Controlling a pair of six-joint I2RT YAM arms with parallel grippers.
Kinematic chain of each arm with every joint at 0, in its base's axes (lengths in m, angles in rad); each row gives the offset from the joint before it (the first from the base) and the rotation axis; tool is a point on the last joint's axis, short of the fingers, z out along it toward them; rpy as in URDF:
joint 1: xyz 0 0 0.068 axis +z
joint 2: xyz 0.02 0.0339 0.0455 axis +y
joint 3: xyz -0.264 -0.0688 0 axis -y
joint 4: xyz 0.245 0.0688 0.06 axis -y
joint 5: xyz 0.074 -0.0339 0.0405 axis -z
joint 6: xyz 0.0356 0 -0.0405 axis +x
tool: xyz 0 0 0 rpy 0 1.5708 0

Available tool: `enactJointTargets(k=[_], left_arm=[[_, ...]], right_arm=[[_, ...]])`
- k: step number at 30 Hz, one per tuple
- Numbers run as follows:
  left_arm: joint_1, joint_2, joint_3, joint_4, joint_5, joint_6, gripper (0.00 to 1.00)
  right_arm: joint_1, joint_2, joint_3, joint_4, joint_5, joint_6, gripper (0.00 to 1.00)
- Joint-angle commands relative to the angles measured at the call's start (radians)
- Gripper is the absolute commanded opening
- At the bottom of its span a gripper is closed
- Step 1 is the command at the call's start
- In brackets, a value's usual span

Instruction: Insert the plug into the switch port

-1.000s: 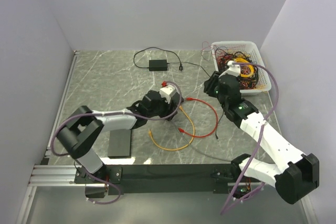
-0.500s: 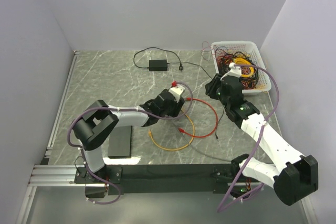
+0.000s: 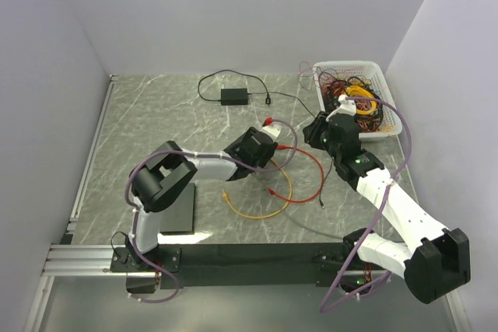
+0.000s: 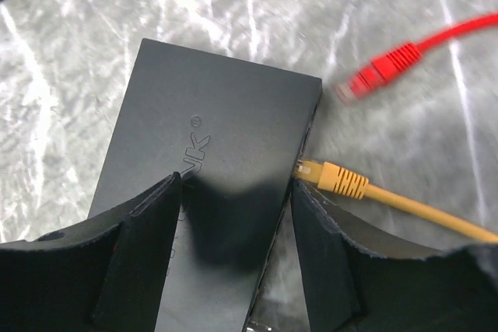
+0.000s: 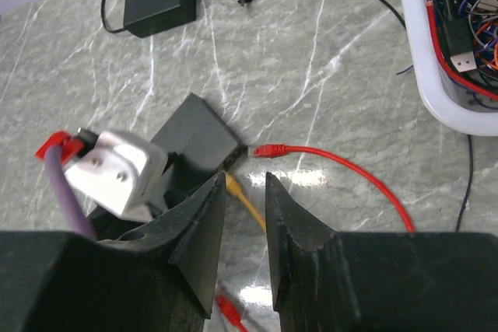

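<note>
The black switch (image 4: 218,130) lies flat on the marble table, and it also shows in the right wrist view (image 5: 198,134). My left gripper (image 4: 236,184) hovers open over its near end, with the fingers apart above its top and right edge. In the top view the left gripper (image 3: 261,149) hides the switch. A yellow plug (image 4: 334,178) lies with its tip against the switch's right side face; I cannot tell if it is seated. My right gripper (image 5: 245,180) is slightly open and empty, high up beside the cable basket. A red plug (image 4: 385,68) lies loose nearby.
A white basket (image 3: 350,65) of tangled cables stands at the back right. A black power adapter (image 3: 233,96) with its cord lies at the back. A flat black box (image 3: 177,211) lies near the left arm's base. The red cable (image 3: 311,162) and the yellow cable (image 3: 257,211) loop across the middle.
My left gripper has moved right and a little farther away, toward the right gripper and the red plug. The right arm has hardly moved.
</note>
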Motion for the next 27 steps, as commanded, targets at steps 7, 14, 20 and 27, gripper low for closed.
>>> enactJointTargets(k=[7, 14, 20, 27], left_arm=[[0.015, 0.134, 0.073, -0.139, -0.181, -0.029, 0.61], [0.179, -0.042, -0.07, -0.104, -0.007, -0.092, 0.61], [0.379, -0.168, -0.107, -0.116, 0.263, -0.175, 0.62], [0.506, -0.092, 0.079, -0.343, 0.203, -0.144, 0.6]], right_arm=[[-0.017, -0.007, -0.009, 0.041, -0.021, 0.005, 0.33], [-0.02, 0.002, -0.014, 0.048, -0.042, 0.01, 0.33], [-0.026, -0.003, -0.02, 0.053, -0.065, 0.013, 0.32], [-0.033, 0.0, -0.025, 0.064, -0.09, 0.02, 0.32]])
